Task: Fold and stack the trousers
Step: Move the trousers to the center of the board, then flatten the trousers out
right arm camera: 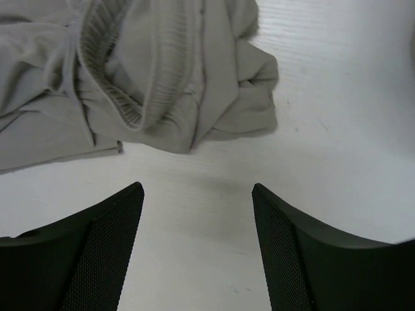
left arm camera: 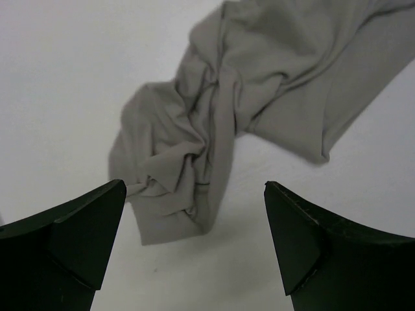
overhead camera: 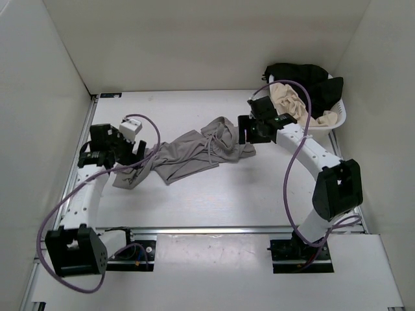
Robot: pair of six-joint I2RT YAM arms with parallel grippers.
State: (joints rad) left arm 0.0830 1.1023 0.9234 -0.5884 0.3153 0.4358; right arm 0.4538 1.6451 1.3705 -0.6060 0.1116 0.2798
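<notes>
The grey trousers (overhead camera: 194, 152) lie crumpled across the middle of the white table, waist end to the right, leg ends to the left. My left gripper (overhead camera: 133, 152) is open and empty, hovering by the bunched leg end (left arm camera: 175, 175). My right gripper (overhead camera: 246, 129) is open and empty, just right of the ribbed waistband (right arm camera: 130, 84). In both wrist views the cloth lies ahead of the fingertips, apart from them.
A white basket (overhead camera: 334, 120) stands at the back right holding a beige garment (overhead camera: 292, 100) and a black garment (overhead camera: 305, 74). White walls enclose the table on the left, back and right. A metal rail (overhead camera: 214, 230) runs along the near edge.
</notes>
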